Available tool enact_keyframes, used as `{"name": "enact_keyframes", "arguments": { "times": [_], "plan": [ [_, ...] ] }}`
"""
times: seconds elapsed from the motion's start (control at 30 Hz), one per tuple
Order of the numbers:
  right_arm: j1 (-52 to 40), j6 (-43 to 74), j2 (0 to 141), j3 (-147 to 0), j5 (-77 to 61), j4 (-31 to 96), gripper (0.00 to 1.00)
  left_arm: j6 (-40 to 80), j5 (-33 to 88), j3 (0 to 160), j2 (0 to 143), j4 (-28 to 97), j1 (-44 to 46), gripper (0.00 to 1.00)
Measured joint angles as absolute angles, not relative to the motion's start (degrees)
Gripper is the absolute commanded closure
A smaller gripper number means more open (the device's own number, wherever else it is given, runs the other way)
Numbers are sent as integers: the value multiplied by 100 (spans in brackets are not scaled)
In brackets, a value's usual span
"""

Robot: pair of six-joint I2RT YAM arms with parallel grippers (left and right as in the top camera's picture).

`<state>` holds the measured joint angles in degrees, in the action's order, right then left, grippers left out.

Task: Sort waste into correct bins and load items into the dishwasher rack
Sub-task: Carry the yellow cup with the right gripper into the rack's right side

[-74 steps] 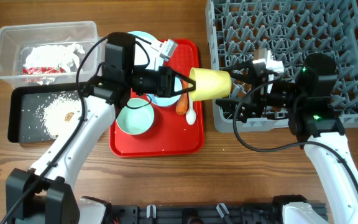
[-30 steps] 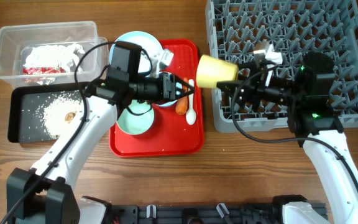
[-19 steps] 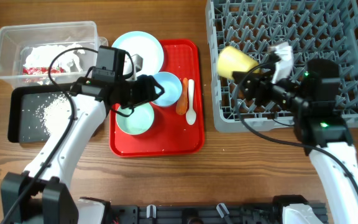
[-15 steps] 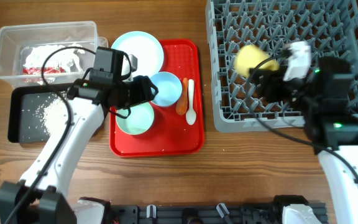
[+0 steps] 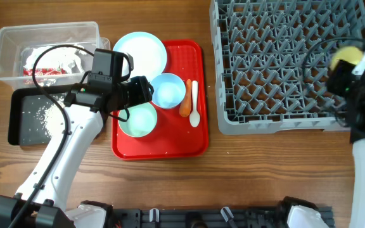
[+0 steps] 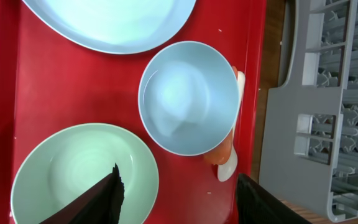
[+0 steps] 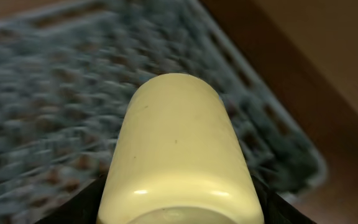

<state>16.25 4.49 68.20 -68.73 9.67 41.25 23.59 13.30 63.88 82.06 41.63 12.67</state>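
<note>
The yellow cup (image 5: 347, 56) hangs on its side over the right edge of the grey dishwasher rack (image 5: 277, 69), and my right gripper (image 7: 178, 200) is shut on it (image 7: 179, 143). My left gripper (image 6: 179, 200) is open and empty above the red tray, over the gap between the mint bowl (image 6: 73, 174) and the light blue bowl (image 6: 188, 96). The pale plate (image 5: 140, 52) lies at the tray's top left. An orange carrot (image 5: 184, 105) and a white spoon (image 5: 194, 104) lie to the right of the blue bowl. The red-and-white wrapper (image 5: 46, 63) is in the clear tub (image 5: 5, 38). Rice grains (image 5: 43, 113) lie in the black tray (image 5: 14, 120).
The red tray (image 5: 163, 147) sits between the two bins on the left and the rack on the right. The left arm (image 5: 75, 133) crosses over the black tray's right end. Bare wooden table (image 5: 265, 171) runs along the front.
The right arm has swung the yellow cup from the rack's left edge across to its right edge. The left arm has drawn back left over the tray, its jaws wider than before.
</note>
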Motion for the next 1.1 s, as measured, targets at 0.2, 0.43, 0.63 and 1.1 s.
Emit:
{"name": "enact_keyframes", "arguments": {
  "times": [0.2, 0.43, 0.63, 1.1],
  "plan": [
    [2178, 545, 7719, -6873, 1306, 4132, 95, 2359, 1330, 6388, 8206, 4206, 1267, 41],
    [2534, 670, 8536, -6873, 1138, 3874, 78, 2359, 1330, 6388, 8206, 4226, 1267, 41],
    [2550, 690, 8842, -6873, 893, 3590, 71, 2359, 1330, 6388, 8206, 4292, 1267, 41],
    [2550, 753, 8882, -6873, 556, 3420, 0, 2357, 1330, 6388, 8206, 4333, 1267, 41]
  ]
}}
